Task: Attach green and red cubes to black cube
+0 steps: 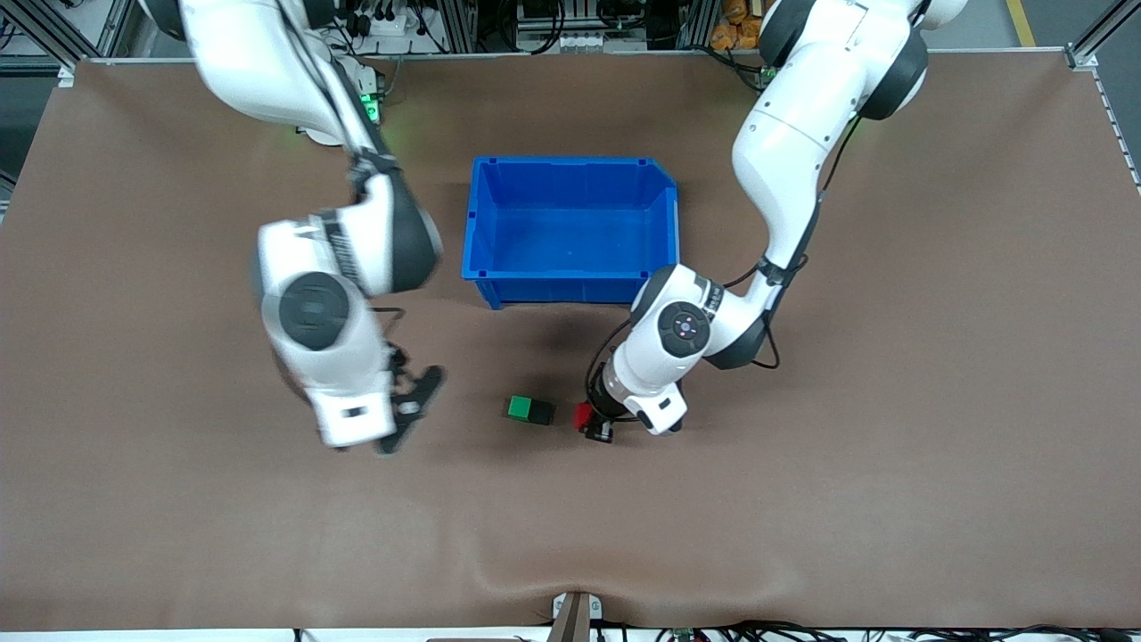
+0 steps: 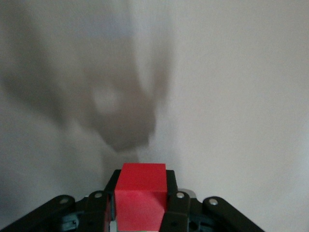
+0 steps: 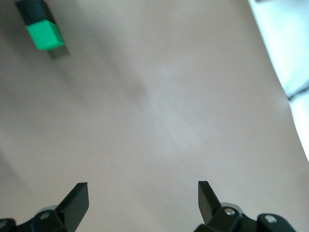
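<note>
In the front view, the green cube [image 1: 520, 407] sits joined to the black cube [image 1: 541, 412] on the brown surface [image 1: 802, 517], nearer the camera than the blue bin [image 1: 570, 227]; the left gripper [image 1: 595, 426], just beside the black cube toward the left arm's end, has its fingers clamped on the red cube [image 1: 583, 415], while the right gripper [image 1: 412, 412] is toward the right arm's end from the green cube. The left wrist view shows the red cube [image 2: 141, 197] pinched between the left gripper's [image 2: 140, 212] fingers [image 2: 174, 203]. The right wrist view shows the right gripper's [image 3: 142, 200] fingers [image 3: 76, 199] spread wide apart, with the green cube [image 3: 45, 35] against the black cube [image 3: 33, 10] well apart from them.
</note>
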You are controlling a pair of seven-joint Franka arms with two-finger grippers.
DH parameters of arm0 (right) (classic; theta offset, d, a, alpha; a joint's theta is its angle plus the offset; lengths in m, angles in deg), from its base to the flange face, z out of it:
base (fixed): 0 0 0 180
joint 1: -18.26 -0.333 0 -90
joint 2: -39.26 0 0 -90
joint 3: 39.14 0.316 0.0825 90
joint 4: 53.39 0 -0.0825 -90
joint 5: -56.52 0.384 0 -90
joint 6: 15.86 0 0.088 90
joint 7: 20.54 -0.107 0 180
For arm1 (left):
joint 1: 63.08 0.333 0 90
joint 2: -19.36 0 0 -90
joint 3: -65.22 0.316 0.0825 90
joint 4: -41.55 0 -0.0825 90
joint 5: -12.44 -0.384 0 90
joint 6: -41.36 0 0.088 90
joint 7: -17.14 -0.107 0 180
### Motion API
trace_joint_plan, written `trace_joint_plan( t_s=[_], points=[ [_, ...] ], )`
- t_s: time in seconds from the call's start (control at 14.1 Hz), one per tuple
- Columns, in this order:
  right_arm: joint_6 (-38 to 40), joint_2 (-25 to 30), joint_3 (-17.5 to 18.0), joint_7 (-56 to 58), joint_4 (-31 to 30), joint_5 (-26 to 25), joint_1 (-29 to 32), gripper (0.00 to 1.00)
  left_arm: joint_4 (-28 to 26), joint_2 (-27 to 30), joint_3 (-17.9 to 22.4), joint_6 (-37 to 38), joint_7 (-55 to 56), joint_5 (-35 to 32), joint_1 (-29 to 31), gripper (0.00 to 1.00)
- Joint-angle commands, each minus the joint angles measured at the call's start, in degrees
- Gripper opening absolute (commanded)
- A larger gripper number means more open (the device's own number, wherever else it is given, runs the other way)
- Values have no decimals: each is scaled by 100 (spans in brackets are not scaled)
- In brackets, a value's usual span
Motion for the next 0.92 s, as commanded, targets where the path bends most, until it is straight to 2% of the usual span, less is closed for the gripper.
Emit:
trace_joint_plan(
  t_s=[0.0,0.35,0.57,0.85],
  points=[
    [188,637,78,-95,-393,113,757,100,666,-527,96,-57,119,85,-197,0],
    [320,1814,70,-104,-1367,711,1752,100,684,-667,184,-93,128,85,-294,0],
    [416,2649,-18,-428,-2115,712,1981,100,684,-729,254,-93,154,85,-408,0],
    [987,3230,305,-1051,-2502,668,2438,100,684,-834,237,-320,294,85,-452,0]
  ],
)
